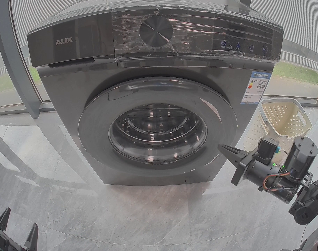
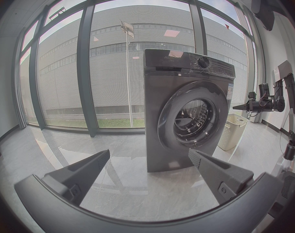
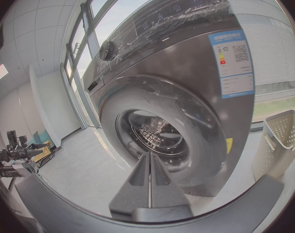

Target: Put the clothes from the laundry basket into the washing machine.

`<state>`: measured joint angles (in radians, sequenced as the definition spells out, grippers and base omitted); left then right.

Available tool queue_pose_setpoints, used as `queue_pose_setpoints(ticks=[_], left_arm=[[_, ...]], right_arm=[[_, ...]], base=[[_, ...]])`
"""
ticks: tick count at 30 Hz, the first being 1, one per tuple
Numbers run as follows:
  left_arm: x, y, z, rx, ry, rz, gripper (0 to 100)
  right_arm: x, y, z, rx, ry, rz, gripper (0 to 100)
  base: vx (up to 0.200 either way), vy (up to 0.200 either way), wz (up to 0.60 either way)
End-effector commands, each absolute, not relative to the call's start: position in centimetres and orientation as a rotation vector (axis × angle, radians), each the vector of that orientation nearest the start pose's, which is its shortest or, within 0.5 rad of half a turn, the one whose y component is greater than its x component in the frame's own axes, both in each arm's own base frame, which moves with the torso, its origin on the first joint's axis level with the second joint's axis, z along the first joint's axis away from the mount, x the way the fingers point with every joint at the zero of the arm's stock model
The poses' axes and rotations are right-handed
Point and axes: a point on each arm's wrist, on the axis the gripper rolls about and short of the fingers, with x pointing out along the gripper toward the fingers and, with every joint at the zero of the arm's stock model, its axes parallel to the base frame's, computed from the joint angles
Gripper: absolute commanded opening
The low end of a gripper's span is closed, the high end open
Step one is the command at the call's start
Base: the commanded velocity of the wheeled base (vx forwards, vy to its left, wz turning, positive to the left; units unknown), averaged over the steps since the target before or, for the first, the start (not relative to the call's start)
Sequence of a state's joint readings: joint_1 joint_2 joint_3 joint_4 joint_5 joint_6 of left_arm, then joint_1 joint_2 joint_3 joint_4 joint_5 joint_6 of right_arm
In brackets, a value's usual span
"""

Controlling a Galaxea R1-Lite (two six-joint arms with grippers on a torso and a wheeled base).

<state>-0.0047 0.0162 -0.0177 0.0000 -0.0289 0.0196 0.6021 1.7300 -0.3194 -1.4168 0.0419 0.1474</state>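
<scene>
Right claw [image 1: 222, 148] is pinched fully shut on nothing, its pointed tip hanging just off the right edge of the washing machine's round door [image 1: 96, 122], low on that side. Left claw [image 1: 19, 223] is spread wide and holds nothing; it sits low at the near left, well apart from the machine, above the glossy floor [image 1: 131, 210].

Outward from the right claw, the grey washing machine [image 1: 187, 70] faces the robot with its door closed over the drum. The pale perforated laundry basket [image 1: 281, 100] stands on the floor just beside the machine's right side, behind the right arm. The part of its inner wall in sight is bare plastic.

Likely troubles: closed fingers may skid off the smooth curved door rim or knock the glass instead of catching the edge. With the door shut, nothing can go in. The right arm, close in front of the light basket, could tip it over when swinging back.
</scene>
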Motion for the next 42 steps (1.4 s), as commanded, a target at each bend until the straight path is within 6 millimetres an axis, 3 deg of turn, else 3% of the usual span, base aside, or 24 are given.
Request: queue_pose_setpoints(ticks=[1, 6, 7, 16, 23, 30, 32, 42], left_arm=[[-2.3, -0.1, 7.6, 0.020, -0.003, -0.032, 100], [-2.3, 0.0, 7.6, 0.020, -0.002, -0.034, 100], [-2.3, 0.0, 7.6, 0.020, -0.002, -0.034, 100], [-2.3, 0.0, 7.6, 0.017, -0.003, -0.031, 100], [-2.3, 0.0, 7.6, 0.017, -0.003, -0.031, 100], [-2.3, 0.0, 7.6, 0.018, -0.003, -0.031, 100], [-2.3, 0.0, 7.6, 0.018, -0.003, -0.031, 100], [-2.3, 0.0, 7.6, 0.017, -0.003, -0.029, 100]], right_arm=[[18.6, 13.5, 14.4, 0.147, 0.025, 0.671, 0], [17.6, 12.8, 14.1, 0.142, 0.036, 0.672, 0], [17.5, 12.7, 14.1, 0.143, 0.038, 0.668, 100], [15.1, 10.5, 14.3, 0.144, 0.024, 0.648, 100], [13.3, 7.4, 14.0, 0.125, 0.011, 0.568, 100], [12.1, 4.7, 15.4, 0.072, -0.086, 0.450, 100], [10.6, 3.4, 15.5, 0.065, -0.081, 0.409, 100], [3.5, 1.0, 14.6, 0.033, -0.145, 0.337, 100]], base=[[0.000, 0.000, 0.00], [0.000, 0.000, 0.00], [0.000, 0.000, 0.00], [0.000, 0.000, 0.00], [0.000, 0.000, 0.00], [0.000, 0.000, 0.00], [0.000, 0.000, 0.00], [0.000, 0.000, 0.00]])
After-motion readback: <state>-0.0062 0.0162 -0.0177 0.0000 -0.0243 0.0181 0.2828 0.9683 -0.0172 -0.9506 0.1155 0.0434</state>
